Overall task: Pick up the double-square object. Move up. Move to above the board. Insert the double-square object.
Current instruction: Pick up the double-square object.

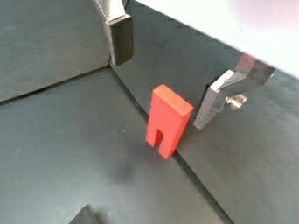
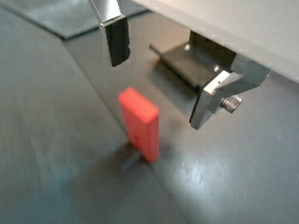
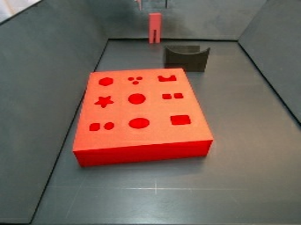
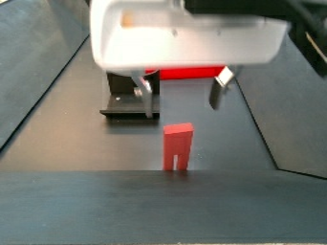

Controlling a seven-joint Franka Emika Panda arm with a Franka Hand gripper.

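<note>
The gripper [image 1: 170, 61] is hanging open above the red peg [image 1: 169, 120], its fingers [image 1: 121, 39] apart and not touching it. The peg is standing upright on the dark floor [image 1: 70, 149], beyond the red board [image 3: 139, 114] and near the fixture [image 3: 186, 56]

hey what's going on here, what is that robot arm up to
A Franka arm's gripper hangs open just above the double-square object, a small red peg standing upright on the dark floor. Its fingers sit to either side of the peg's top and are not touching it, so nothing is picked up yet. The board, a large red block with shaped holes, lies apart from the peg, with a dark grey U-shaped block between them in a side view.
</note>
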